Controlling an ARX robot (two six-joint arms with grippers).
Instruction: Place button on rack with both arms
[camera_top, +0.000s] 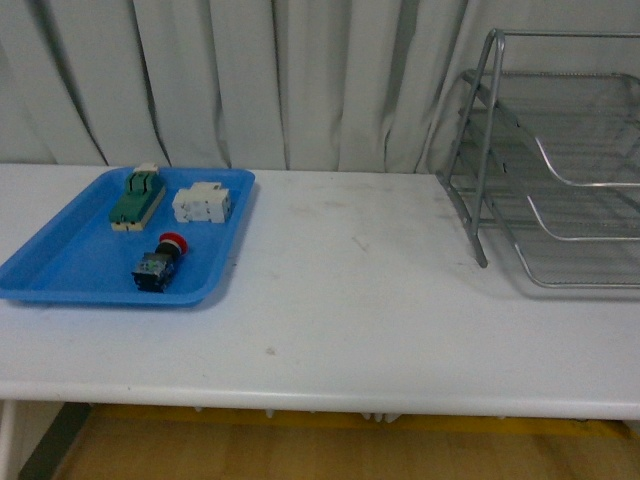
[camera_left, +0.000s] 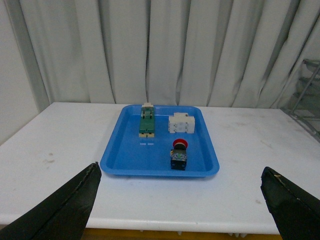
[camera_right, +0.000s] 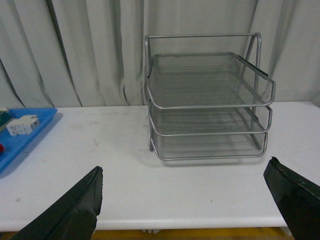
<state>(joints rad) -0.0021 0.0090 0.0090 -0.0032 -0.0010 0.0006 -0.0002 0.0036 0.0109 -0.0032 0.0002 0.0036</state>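
The button (camera_top: 159, 263) (camera_left: 179, 154), red cap on a dark blocky body, lies in the near part of a blue tray (camera_top: 60, 268) (camera_left: 122, 160) at the table's left. The silver three-tier wire rack (camera_top: 560, 160) (camera_right: 210, 102) stands at the right. Neither arm shows in the front view. My left gripper (camera_left: 182, 200) is open, held back from the table's front edge and facing the tray, well short of the button. My right gripper (camera_right: 185, 200) is open too, facing the rack from the front edge. Nothing sits between either pair of fingers.
In the tray with the button are a green-and-cream switch block (camera_top: 136, 197) (camera_left: 146, 123) and a white breaker block (camera_top: 202, 204) (camera_left: 180, 123). A grey curtain (camera_top: 270, 80) hangs behind the white table (camera_top: 350, 300). The tray's corner (camera_right: 35, 131) shows in the right wrist view.
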